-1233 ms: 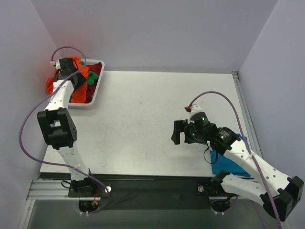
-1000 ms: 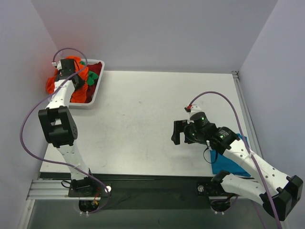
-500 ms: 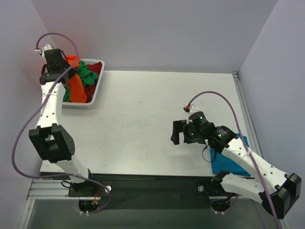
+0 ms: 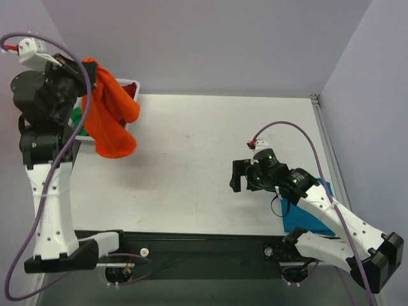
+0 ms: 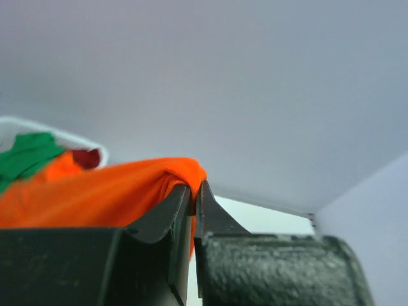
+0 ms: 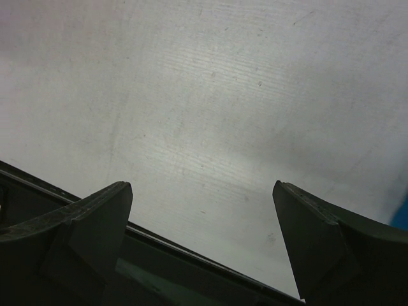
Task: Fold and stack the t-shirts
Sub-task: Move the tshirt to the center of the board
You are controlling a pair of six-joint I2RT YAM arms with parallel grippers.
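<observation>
Orange t-shirt (image 4: 109,118), held aloft over the far left corner of the desk (image 4: 191,150), hanging in a bunched drape from the left tool (image 5: 194,188), whose jaws are pinched narrow on one thin fold at the cloth's top edge. You have little cloth in that pinch, so a quick swing toward the middle of the desk could pull the fold free and drop the shirt in a heap. The lower hem hangs near the rim of the white tray (image 4: 131,82). If you travel low, it may snag the rim or drag the tray. The green t-shirt (image 4: 77,117) and the dark red t-shirt (image 5: 87,157) lie loose in the tray. Whether either clings to the orange cloth cannot be told, so watch for one trailing out. Because the shirt hangs crumpled, setting it down as it is would leave creases that spoil the fold. The right tool (image 6: 201,186) hovers over bare desk, jaws wide and holding nothing. Bring it in carelessly and the two arms may meet. The teal blue t-shirt (image 4: 307,221) lies flat at the near right edge, partly under the right arm (image 4: 331,210). A sweep of that arm could push it off.
</observation>
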